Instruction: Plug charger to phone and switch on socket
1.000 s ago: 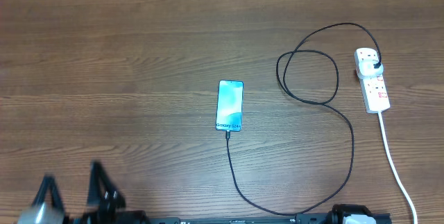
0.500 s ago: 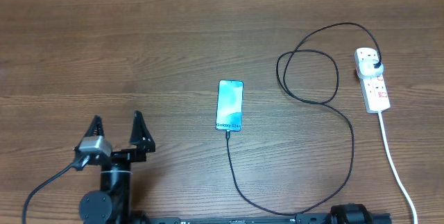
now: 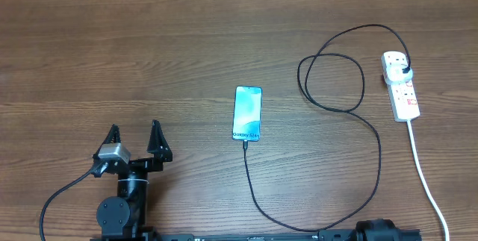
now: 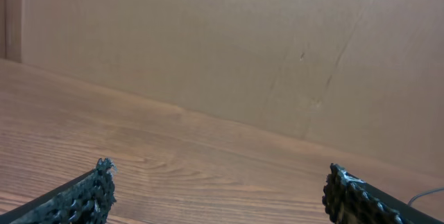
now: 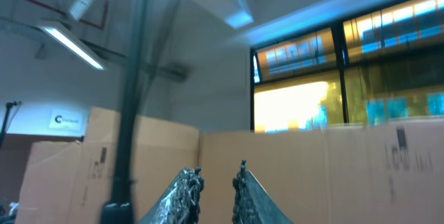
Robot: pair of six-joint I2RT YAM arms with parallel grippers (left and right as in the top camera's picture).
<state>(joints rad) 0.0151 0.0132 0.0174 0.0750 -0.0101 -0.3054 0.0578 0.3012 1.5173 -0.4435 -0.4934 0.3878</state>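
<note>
The phone (image 3: 248, 113) lies flat at the table's middle, its light-blue screen up. The charger cable (image 3: 377, 148) runs from the phone's bottom edge, where its tip touches, down and round in loops to a black plug (image 3: 404, 69) in the white socket (image 3: 402, 92) at the right. My left gripper (image 3: 134, 127) is open and empty, left of the phone and apart from it; in the left wrist view (image 4: 218, 189) only bare wood lies between its fingers. My right gripper (image 5: 215, 172) points up at the ceiling, its fingers close together and holding nothing.
The socket's thick white cord (image 3: 427, 181) runs down to the front right edge. The right arm's base (image 3: 381, 230) sits at the front edge. A cardboard wall (image 4: 243, 50) stands behind the table.
My left arm has come down from over the front left corner and moved forward and right, its gripper open. The phone, cable and socket have not moved.
</note>
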